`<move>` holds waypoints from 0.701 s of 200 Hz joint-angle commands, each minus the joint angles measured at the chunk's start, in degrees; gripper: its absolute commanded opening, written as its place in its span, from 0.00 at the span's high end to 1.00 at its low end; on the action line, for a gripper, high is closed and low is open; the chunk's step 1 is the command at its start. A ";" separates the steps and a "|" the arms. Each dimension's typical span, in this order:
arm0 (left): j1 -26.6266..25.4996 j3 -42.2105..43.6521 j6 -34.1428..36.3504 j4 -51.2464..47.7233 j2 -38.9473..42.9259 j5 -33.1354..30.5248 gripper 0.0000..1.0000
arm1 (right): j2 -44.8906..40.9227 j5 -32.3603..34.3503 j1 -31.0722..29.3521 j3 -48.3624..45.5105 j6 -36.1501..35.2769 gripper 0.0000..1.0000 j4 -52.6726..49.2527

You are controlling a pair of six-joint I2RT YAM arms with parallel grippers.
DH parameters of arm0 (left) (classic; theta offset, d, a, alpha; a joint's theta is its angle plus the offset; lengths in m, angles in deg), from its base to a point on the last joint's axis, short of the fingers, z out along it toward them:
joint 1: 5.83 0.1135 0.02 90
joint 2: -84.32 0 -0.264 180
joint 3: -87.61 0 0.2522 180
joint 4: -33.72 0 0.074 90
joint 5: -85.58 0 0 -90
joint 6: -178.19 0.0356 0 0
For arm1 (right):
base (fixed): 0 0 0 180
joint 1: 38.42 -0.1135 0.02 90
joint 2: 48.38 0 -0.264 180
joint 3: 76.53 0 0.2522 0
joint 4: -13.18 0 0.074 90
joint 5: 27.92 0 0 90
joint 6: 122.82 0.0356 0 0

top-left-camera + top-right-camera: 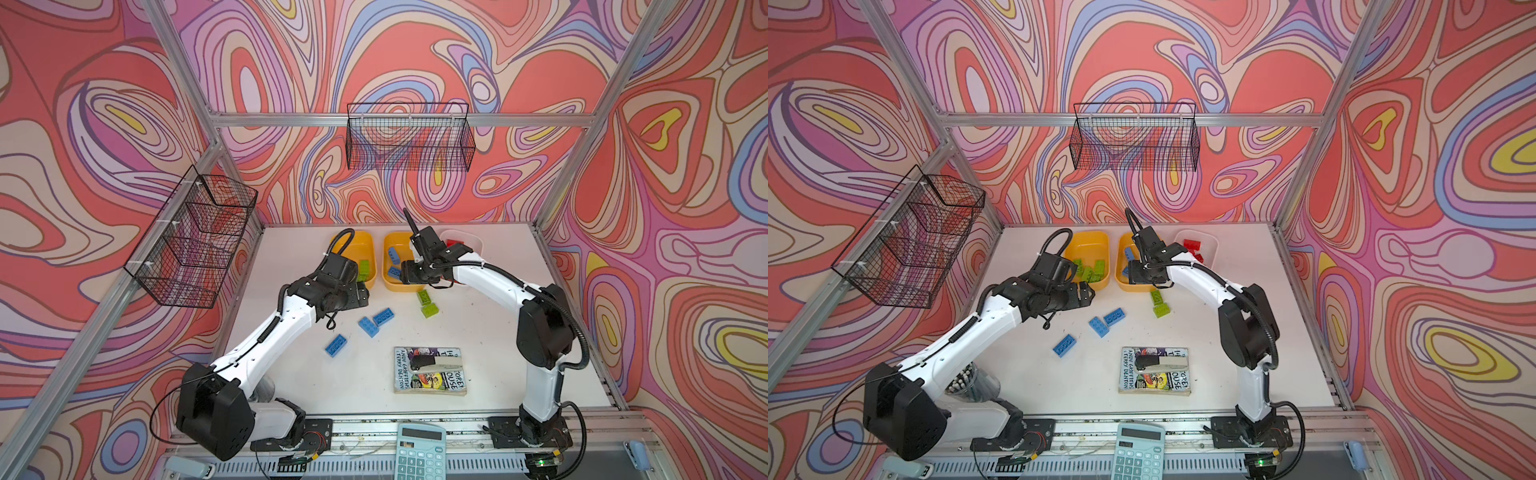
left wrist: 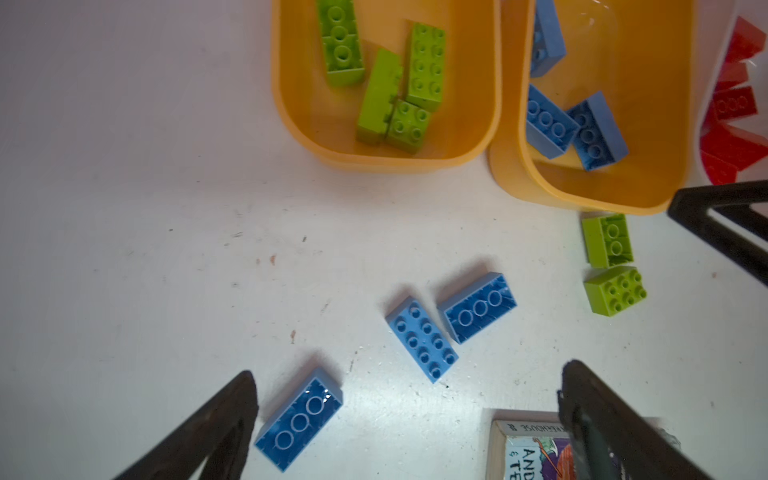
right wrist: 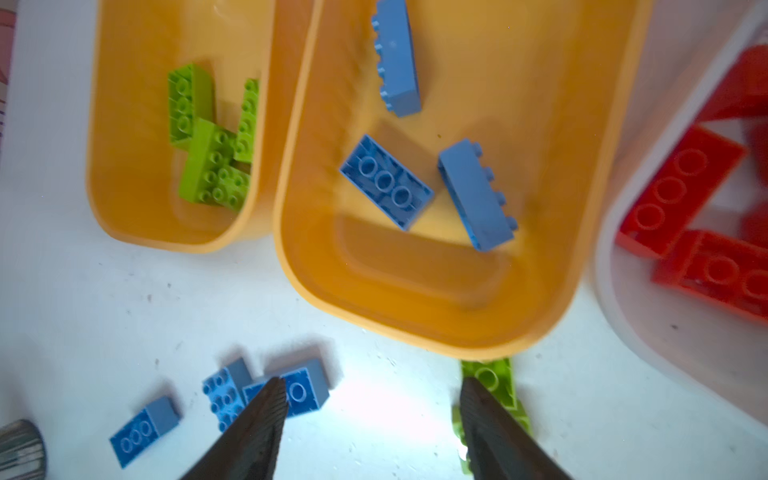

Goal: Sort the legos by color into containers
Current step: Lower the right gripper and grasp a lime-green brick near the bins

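My main worry is the right pincer (image 3: 372, 380). Its jaws stand apart with nothing between them, and it hangs over the near rim of the middle orange-yellow plastic tub (image 3: 415, 328). If I bring it down carelessly, a finger could catch that rim and shove the tub into its neighbours.

The two loose lime-green studded bricks (image 2: 609, 241) lie on the white worktop (image 1: 490, 332) just beside that tub's near wall. A grab there leaves little room, and the closest tub is the wrong colour for them.

The left pincer (image 2: 411, 372) is spread wide and empty above three loose blue studded bricks (image 2: 422, 338). Two of those lie just beside each other, perhaps touching, so closing on one may drag or tip the other. Both arms reach toward the middle, and I judge that a crossing move could knock them together.

The left orange-yellow tub (image 2: 291, 104) holds four lime-green bricks (image 2: 380, 95), one of them on its side. The middle tub holds three blue bricks (image 3: 386, 180), one underside up and two on edge. The white plastic tub (image 3: 602, 270) holds red bricks (image 3: 681, 187); I cannot count them, since the tub is partly cut off. I see no mixed colours in any tub. Five bricks lie unsorted on the worktop.
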 commanded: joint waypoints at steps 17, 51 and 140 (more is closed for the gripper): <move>-7.21 -3.42 1.18 5.56 -5.66 -1.54 0.00 | -3.01 4.36 1.03 -8.78 -2.50 0.31 2.52; -8.14 -4.41 1.44 5.98 -6.79 -1.37 0.00 | -1.39 4.59 1.40 -10.38 -3.63 0.32 5.05; -8.12 -8.54 3.94 3.31 -9.25 -4.63 0.00 | 6.91 2.70 3.44 -7.92 -4.64 0.33 7.66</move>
